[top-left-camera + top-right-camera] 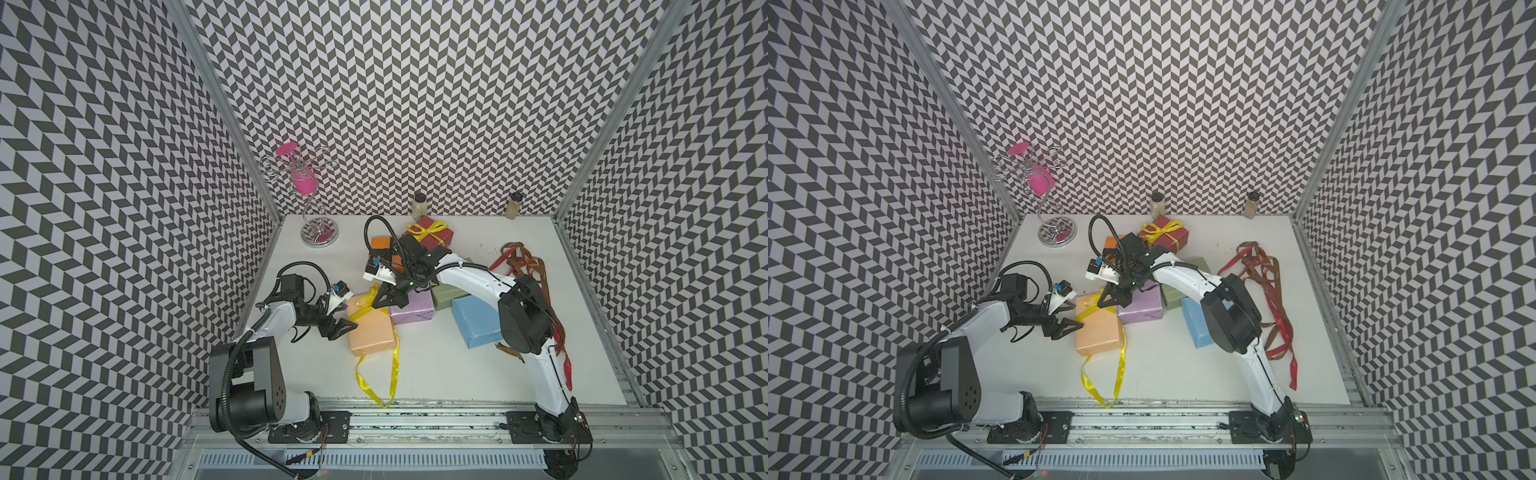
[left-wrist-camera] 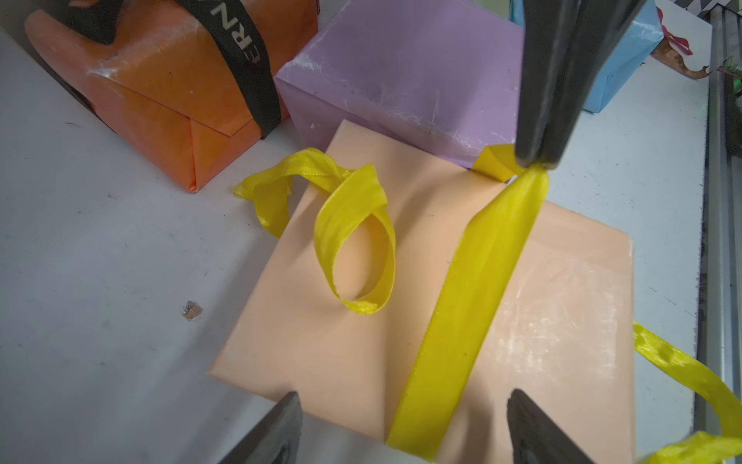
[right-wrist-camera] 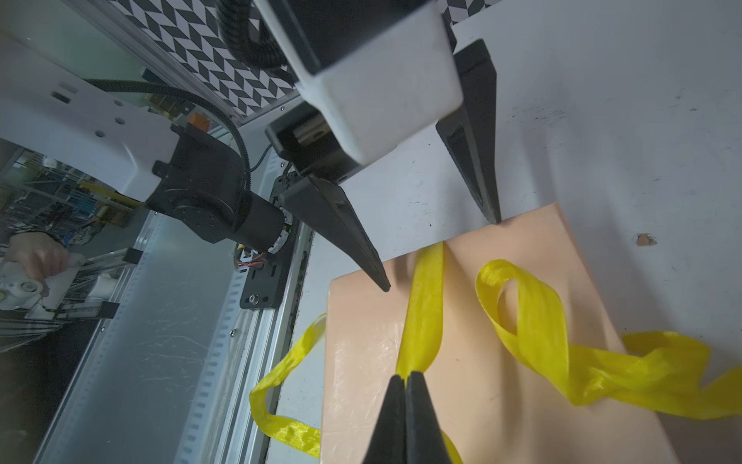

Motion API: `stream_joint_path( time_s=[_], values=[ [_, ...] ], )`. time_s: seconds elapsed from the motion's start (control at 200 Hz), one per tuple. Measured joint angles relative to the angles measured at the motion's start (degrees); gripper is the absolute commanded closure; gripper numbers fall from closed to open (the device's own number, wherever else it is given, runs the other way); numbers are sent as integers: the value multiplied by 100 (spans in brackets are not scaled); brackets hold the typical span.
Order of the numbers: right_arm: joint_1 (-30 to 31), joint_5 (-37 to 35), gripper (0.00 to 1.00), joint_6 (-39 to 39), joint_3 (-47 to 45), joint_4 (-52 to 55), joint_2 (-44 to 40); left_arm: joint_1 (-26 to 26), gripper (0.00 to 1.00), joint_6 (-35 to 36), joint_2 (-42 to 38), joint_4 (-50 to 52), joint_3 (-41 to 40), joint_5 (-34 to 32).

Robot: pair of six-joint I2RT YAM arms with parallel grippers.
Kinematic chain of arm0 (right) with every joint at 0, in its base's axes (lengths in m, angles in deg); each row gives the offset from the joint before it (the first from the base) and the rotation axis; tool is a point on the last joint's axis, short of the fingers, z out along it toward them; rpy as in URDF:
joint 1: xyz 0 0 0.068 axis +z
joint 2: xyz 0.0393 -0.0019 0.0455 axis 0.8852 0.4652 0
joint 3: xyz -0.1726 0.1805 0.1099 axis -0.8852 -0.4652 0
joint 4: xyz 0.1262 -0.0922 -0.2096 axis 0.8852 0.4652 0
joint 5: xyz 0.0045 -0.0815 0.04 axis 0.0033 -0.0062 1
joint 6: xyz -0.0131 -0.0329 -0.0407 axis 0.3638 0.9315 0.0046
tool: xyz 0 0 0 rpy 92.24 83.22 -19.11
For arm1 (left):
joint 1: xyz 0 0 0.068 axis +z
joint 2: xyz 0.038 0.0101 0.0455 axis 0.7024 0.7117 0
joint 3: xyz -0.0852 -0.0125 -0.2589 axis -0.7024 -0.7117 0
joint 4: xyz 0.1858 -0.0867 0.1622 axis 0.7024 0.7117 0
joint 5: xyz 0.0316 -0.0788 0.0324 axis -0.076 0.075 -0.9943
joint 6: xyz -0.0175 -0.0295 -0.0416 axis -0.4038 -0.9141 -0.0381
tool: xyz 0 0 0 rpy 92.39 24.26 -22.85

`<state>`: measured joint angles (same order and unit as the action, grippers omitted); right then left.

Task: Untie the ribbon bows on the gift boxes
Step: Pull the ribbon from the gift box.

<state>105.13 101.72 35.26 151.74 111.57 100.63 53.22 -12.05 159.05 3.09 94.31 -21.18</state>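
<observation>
A: Status on the right gripper (image 3: 405, 377)?
B: Jaws pressed together, pinching the yellow ribbon (image 2: 473, 273) at the edge of the peach box (image 1: 372, 332) just beside the lilac box (image 1: 411, 311); from that pinch the ribbon runs as a flat band across the box top.
A: And the left gripper (image 2: 401, 426)?
B: Spread wide, nothing in it; tips sit at the opp. edge of the same box, one each side of the band.
A: Bow itself?
B: No knot visible; one loose loop lies on the box top; tails trail onto the table (image 1: 457, 382) twd the front rail.
A: Other boxes?
B: Orange box (image 2: 160, 88) w/ black ribbon (image 2: 245, 60) wrapped round it, near the lilac one; dark red box (image 1: 444, 237) at the back w/ a yellow bow (image 1: 428, 227) tied; light blue box (image 1: 473, 324) and sage green box (image 1: 444, 296) btwn them and the right arm; loose brown and red ribbons (image 1: 528, 266) heaped on the table's right side.
</observation>
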Motion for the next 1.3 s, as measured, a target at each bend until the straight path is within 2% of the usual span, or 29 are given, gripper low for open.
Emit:
stream_joint_path(
  time_s=[0.24,0.551,0.836,1.107,1.302],
  values=[
    [-118,238,100,-177,345,39,-79,-269,19,-448,-92,-459,-164,-35],
    [-282,389,100,-494,575,-57,-623,-553,18,-1071,-133,-992,-201,-284],
    [-389,415,100,-719,935,-166,-1038,-627,18,-1447,-227,-1401,-321,-505],
    [-730,155,100,-833,1370,-188,-1792,-634,18,-1556,-227,-1530,-367,-627],
    [-1292,-144,100,-977,1622,-479,-2640,-636,18,-1558,-227,-1539,-367,-660]
  ],
)
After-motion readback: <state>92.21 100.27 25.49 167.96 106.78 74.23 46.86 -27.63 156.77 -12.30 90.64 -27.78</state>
